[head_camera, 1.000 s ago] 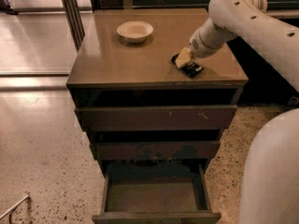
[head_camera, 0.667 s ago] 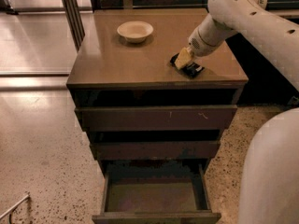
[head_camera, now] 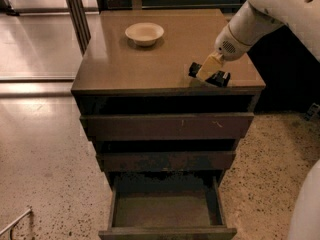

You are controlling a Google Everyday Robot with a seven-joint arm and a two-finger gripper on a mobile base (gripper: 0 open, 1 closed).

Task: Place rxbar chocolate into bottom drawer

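On the bench, the bowl sits far and left, well apart from the end effector, which is down at the near right edge over the rxbar chocolate. Below the bench top, the bottom drawer stands pulled out nearer than the two upper drawers.

One gripper is seen low over one cabinet; one bowl is counted to its left, three drawers beneath it.
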